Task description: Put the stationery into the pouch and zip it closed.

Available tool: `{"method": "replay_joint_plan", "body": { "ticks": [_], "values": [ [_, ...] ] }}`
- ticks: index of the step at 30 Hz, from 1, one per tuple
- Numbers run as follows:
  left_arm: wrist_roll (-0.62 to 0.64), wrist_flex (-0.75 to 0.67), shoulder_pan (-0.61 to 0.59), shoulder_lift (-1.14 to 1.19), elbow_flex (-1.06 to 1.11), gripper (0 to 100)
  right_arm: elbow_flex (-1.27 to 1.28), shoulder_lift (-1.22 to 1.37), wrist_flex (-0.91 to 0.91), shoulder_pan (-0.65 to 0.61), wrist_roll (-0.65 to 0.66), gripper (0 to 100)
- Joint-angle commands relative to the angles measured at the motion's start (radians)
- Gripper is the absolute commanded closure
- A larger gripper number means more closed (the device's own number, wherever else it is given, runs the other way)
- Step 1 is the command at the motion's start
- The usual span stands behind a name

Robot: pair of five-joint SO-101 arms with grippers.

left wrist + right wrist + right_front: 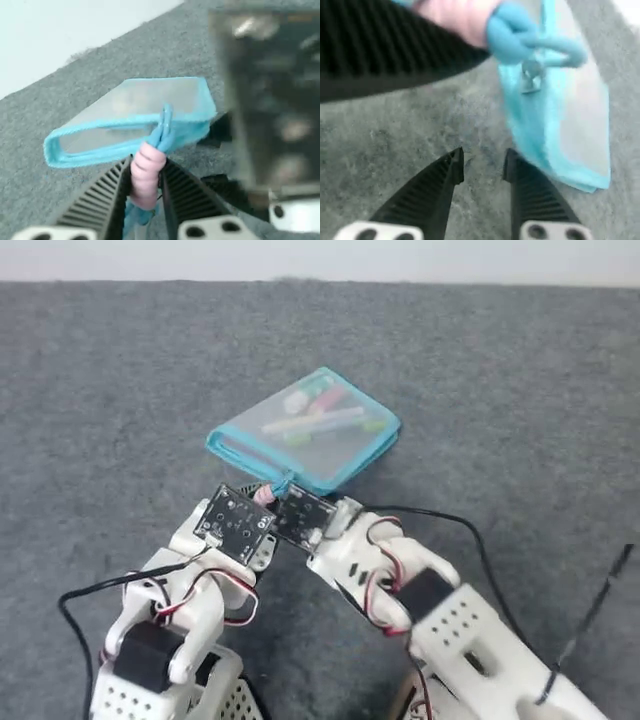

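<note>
**A:** Where the left gripper (146, 162) meets the pouch (135, 112), what does its own camera show?

**B:** Fingers pinched tight on the pink zip pull (145, 177), whose blue cord (162, 132) runs ahead of the tips to the pouch's near edge.

**A:** And the right gripper (483, 155)?

**B:** Partly open, holding nothing, bare carpet (395, 145) between its tips, the pouch's corner just beside one finger. From above, the stationery (320, 415) lies inside the pouch, open carpet all round its far edges.

The left gripper (146, 165) pinches a pink ribbed pull tab (144, 182), tied by a blue cord (161, 134) to the zipper of the turquoise mesh pouch (150, 102). The pouch lies on grey carpet (45, 130), mouth partly open.
</note>
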Motion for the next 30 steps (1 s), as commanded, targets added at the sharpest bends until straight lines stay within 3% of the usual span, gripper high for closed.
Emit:
{"method": "replay_joint_plan", "body": {
  "ticks": [1,8,30],
  "values": [
    [-0.012,0.023,0.006,-0.032,-0.071,99,0.012,-0.171,0.001,-0.008,0.014,84.7],
    [-0.012,0.025,0.006,-0.032,-0.07,99,0.063,-0.329,0.008,-0.008,0.014,84.8],
    [-0.012,0.041,0.012,-0.032,-0.077,99,0.023,-0.329,-0.002,0.048,0.077,84.8]
  ]
}}
